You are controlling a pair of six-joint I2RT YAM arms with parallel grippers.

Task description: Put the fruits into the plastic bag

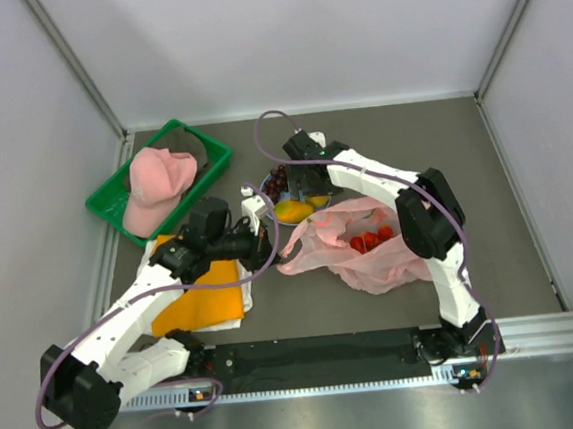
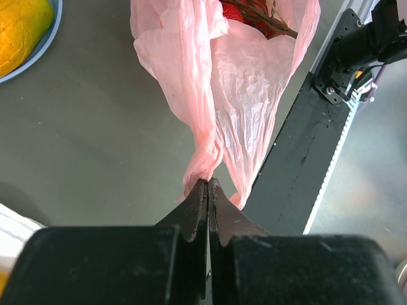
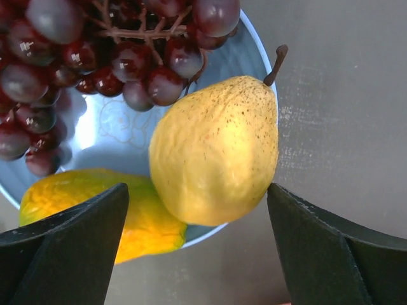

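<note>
Three fruits are seen on the light blue plate (image 3: 114, 127): a bunch of dark grapes (image 3: 63, 57), an orange-yellow mango (image 3: 70, 190) at the rim, and a yellow pear (image 3: 216, 146) whose stem reaches past the plate's edge. The right gripper (image 3: 197, 190) is held directly above the plate with its fingers spread wide, one on each side of the pear. Whether the pear is touched cannot be told.

The pink plastic bag (image 1: 371, 262) is spread just beside the plate, on the side nearer the arm bases. Several red fruits (image 1: 369, 239) are visible inside it. The bag's edge nearest the plate is pinched and pulled taut by the left gripper (image 2: 208, 184), whose fingers are pressed together on the thin film.

On the other side of the plate, a pink cap (image 1: 158, 181) is seen in a green tray (image 1: 216, 155). An orange cloth (image 1: 208, 297) is spread under the left arm, nearer the bases than the plate.
</note>
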